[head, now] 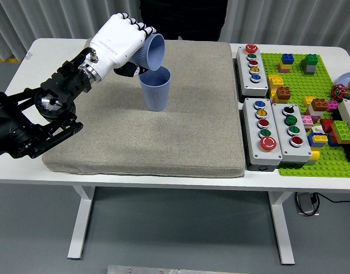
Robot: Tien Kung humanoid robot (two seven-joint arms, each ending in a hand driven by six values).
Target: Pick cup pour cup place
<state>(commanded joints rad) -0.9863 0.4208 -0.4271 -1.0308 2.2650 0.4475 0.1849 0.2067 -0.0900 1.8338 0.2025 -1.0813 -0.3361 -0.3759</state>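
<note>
My left hand [125, 43], white with black fingertips, is shut on a blue cup [151, 53]. That cup is tipped far over, its mouth facing right and down above a second blue cup [155, 88]. The second cup stands upright on the grey mat [146, 131], just below and right of my hand. I cannot see whether anything flows between them. My right hand is out of view.
Several grey button boxes [250, 63] [276, 134] sit right of the mat. A green baseplate [312, 103] with several coloured bricks fills the far right. A person in dark clothing [183, 17] stands at the far side.
</note>
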